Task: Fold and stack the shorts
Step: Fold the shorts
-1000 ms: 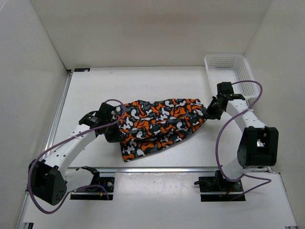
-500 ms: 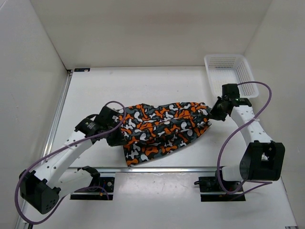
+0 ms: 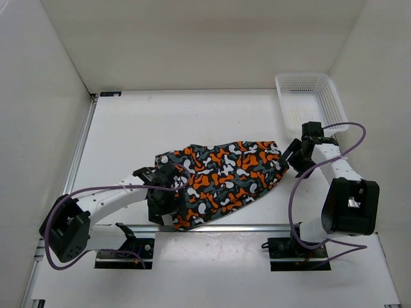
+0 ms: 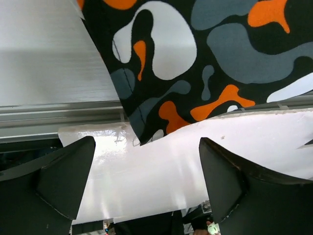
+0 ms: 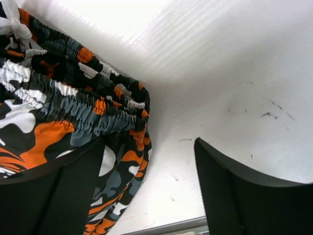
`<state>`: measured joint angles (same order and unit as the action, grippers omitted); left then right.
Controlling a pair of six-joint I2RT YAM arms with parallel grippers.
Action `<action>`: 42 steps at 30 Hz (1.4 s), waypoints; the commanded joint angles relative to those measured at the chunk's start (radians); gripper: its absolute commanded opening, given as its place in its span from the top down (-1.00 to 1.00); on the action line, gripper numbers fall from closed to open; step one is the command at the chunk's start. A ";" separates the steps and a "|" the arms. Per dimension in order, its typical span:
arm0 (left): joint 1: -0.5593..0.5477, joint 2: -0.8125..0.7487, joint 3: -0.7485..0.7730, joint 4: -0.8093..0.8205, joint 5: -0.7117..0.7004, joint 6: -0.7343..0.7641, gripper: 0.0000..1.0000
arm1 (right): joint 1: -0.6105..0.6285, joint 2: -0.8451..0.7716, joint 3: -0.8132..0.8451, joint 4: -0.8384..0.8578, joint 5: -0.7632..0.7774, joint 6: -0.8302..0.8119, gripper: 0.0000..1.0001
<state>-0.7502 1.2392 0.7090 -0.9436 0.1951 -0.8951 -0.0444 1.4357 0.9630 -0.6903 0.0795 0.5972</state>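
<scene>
The shorts (image 3: 225,174), in an orange, grey, black and white blotch print, lie folded in a slanted heap on the table's near half. My left gripper (image 3: 160,206) stands open at their near left corner. In the left wrist view a cloth corner (image 4: 195,63) lies beyond the open left gripper (image 4: 146,183), with nothing between the fingers. My right gripper (image 3: 297,158) is open just right of the waistband end. The right wrist view shows the gathered waistband (image 5: 83,110) beside the left finger (image 5: 58,196) of the open right gripper (image 5: 149,191), with bare table in the gap.
A white mesh basket (image 3: 321,93) stands at the back right corner, just beyond the right arm. A metal rail (image 3: 257,226) runs along the table's near edge, and the shorts' near corner reaches it. White walls close in the left, back and right sides.
Both grippers have opened and let go of the shorts. The shorts have dropped flat and shifted toward the near edge. The left gripper has moved nearer the rail.
</scene>
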 commanded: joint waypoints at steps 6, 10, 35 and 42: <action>-0.020 0.048 -0.025 0.086 -0.016 -0.024 -0.87 | -0.009 0.055 -0.066 0.115 -0.078 0.007 -0.51; -0.020 0.118 -0.034 0.118 -0.016 -0.024 -0.51 | -0.009 0.124 -0.075 0.213 -0.116 0.027 -0.33; 0.448 0.158 0.368 -0.067 -0.263 0.262 0.79 | 0.189 -0.198 -0.379 0.236 -0.103 0.351 1.00; 0.448 0.016 0.307 -0.113 -0.174 0.211 0.12 | 0.198 -0.198 -0.399 0.236 -0.103 0.342 0.12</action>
<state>-0.3004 1.3437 1.0218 -1.0317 -0.0414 -0.6701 0.1471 1.2518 0.5755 -0.4309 -0.0444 0.9405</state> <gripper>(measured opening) 0.369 0.392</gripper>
